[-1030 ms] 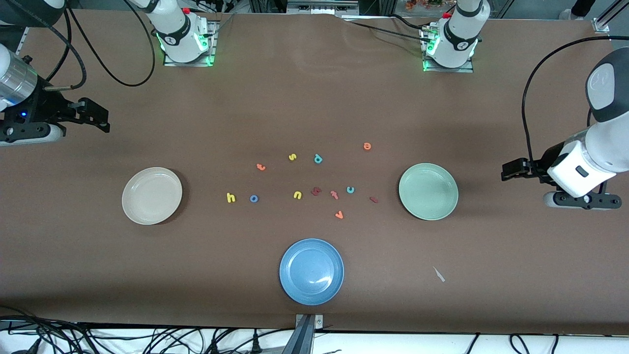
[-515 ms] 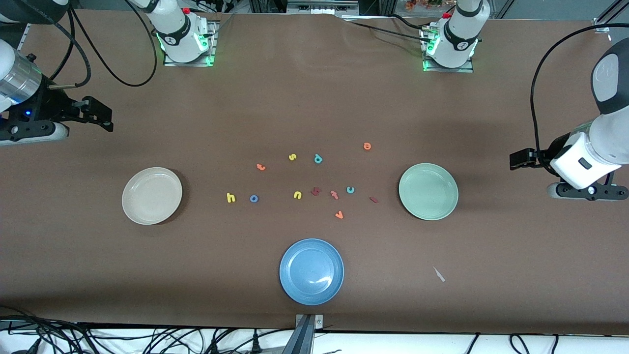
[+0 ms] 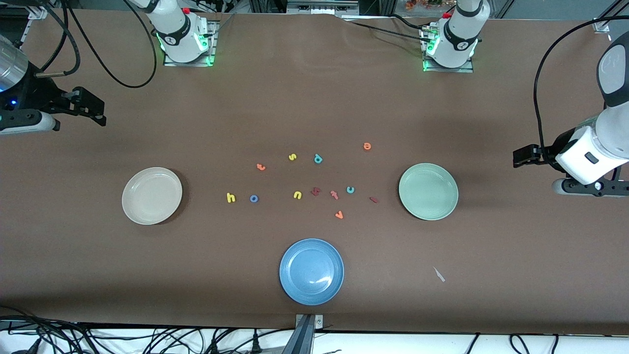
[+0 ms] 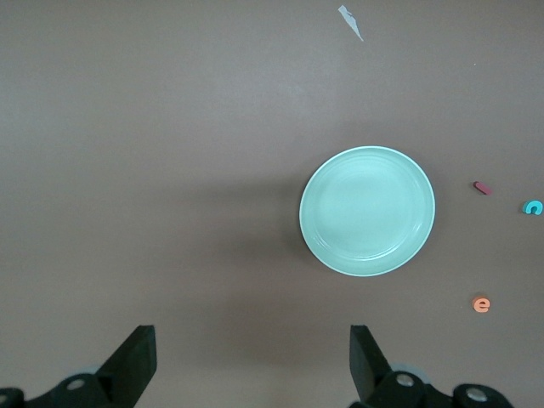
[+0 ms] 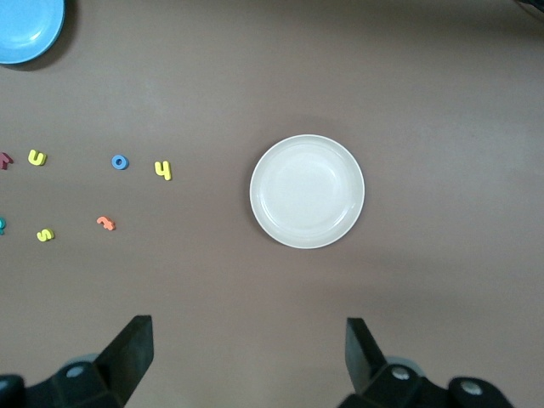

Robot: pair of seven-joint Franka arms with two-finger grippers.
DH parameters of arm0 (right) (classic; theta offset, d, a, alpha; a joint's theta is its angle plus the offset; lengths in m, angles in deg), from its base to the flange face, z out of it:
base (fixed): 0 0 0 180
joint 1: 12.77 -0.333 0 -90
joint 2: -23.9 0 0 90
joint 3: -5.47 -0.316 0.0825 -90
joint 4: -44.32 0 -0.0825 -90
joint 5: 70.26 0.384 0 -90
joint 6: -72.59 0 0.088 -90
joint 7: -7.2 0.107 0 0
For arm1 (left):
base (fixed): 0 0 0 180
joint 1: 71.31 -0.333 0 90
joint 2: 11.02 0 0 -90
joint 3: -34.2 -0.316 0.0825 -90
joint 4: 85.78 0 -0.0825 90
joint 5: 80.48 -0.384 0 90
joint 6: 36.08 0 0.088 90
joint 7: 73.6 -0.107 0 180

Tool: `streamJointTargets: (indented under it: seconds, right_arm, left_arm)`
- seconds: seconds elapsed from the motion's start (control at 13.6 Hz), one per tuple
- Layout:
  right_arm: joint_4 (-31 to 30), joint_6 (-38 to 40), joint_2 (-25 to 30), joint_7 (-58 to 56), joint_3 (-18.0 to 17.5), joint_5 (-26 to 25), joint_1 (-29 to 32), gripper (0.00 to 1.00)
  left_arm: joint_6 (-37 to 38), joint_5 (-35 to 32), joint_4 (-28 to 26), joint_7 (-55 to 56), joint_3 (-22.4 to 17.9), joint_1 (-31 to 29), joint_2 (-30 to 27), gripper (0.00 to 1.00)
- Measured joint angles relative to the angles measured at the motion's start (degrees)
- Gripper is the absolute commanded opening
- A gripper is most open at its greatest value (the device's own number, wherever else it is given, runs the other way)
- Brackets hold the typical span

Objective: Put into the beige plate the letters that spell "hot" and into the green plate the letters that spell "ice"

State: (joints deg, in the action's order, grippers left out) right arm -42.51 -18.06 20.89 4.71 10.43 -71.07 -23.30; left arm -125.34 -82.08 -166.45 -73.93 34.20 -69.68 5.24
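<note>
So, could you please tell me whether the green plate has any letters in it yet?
Empty. The green plate shows only its bare inside in both the front and left wrist views.

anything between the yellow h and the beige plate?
Nothing: in the front view, bare brown table separates the yellow foam "h" from the round beige plate. The right wrist view shows the same gap.

White arms, black pincers, green-lit bases.

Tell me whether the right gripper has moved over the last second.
Yes. The right gripper, open and empty, has drifted toward the robots' bases, away from the beige plate, which has stayed put. It is up over bare table at the right arm's end.
</note>
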Motion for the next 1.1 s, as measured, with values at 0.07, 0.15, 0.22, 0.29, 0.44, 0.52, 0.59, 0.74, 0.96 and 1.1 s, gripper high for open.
streamJointTargets:
  seconds: [0.07,0.15,0.22,0.29,0.44,0.52,0.59,0.74,0.96,1.1]
  right_arm:
    - [0.00,0.02,-0.03,0.00,0.01,0.00,-0.01,1.00]
    - [0.00,0.05,-0.08,0.00,0.05,-0.01,-0.01,1.00]
    - [0.00,0.10,-0.16,0.00,0.09,-0.01,0.00,1.00]
    - [0.00,0.14,-0.28,0.00,0.10,-0.01,0.00,1.00]
    - [-0.01,0.14,-0.60,0.00,0.10,-0.02,0.00,1.00]
    - [-0.01,0.14,-0.75,0.00,0.11,-0.02,0.01,1.00]
    - [-0.01,0.14,-0.88,0.00,0.12,-0.03,0.04,1.00]
    - [-0.01,0.14,-1.21,0.00,0.19,-0.03,0.09,1.00]
    - [-0.01,0.14,-1.67,0.00,0.35,-0.04,0.18,1.00]
    - [-0.01,0.14,-1.82,0.00,0.36,-0.04,0.22,1.00]
  left_arm:
    - [0.02,0.00,0.00,0.00,0.00,0.00,0.00,1.00]
    - [0.03,0.00,0.00,0.00,0.00,0.00,0.00,1.00]
    - [0.03,0.00,0.00,0.00,0.00,0.00,0.00,1.00]
    - [0.03,0.00,0.00,0.00,-0.01,0.00,0.00,1.00]
    - [0.03,0.00,0.00,0.00,-0.04,0.00,0.00,1.00]
    - [0.04,0.00,0.00,0.00,-0.04,0.00,0.00,1.00]
    - [0.04,0.00,0.00,0.00,-0.05,0.00,0.00,1.00]
    - [0.05,0.00,0.00,0.00,-0.05,0.00,0.00,1.00]
    - [0.12,0.00,0.00,0.00,-0.06,0.00,0.00,1.00]
    - [0.13,0.00,0.00,0.00,-0.08,-0.01,0.00,1.00]
